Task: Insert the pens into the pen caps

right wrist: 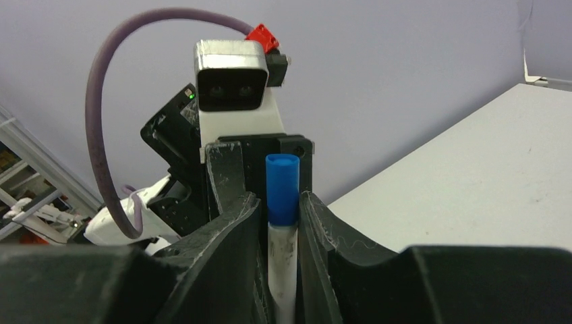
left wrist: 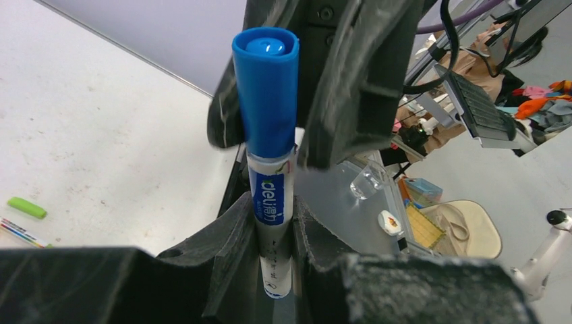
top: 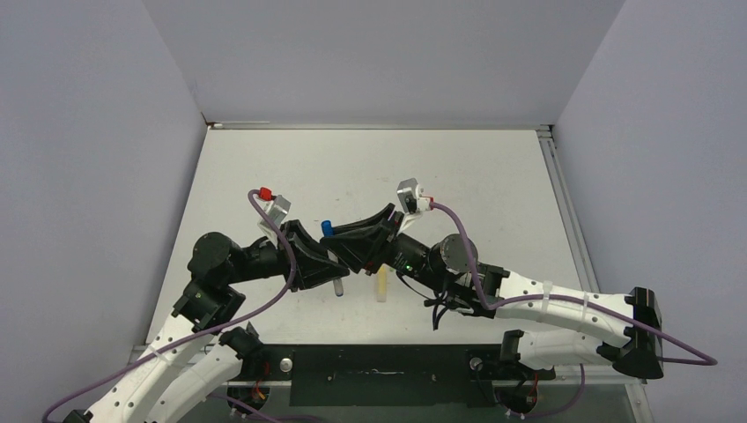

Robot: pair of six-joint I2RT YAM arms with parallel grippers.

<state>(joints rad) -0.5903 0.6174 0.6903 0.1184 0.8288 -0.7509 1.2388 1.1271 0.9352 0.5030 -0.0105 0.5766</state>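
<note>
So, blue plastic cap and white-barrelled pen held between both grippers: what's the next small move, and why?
Probably open the right gripper and back off: the short blue plastic cap looks seated on the white-barrelled pen, whose barrel the left gripper grips, so it alone could lay it down.

From above, the left gripper and right gripper hide the middle of the white-grey pen up to its blue cap; the far end of the yellow marker lies covered too.

The white-grey pen bears a blue "deli" label.
</note>
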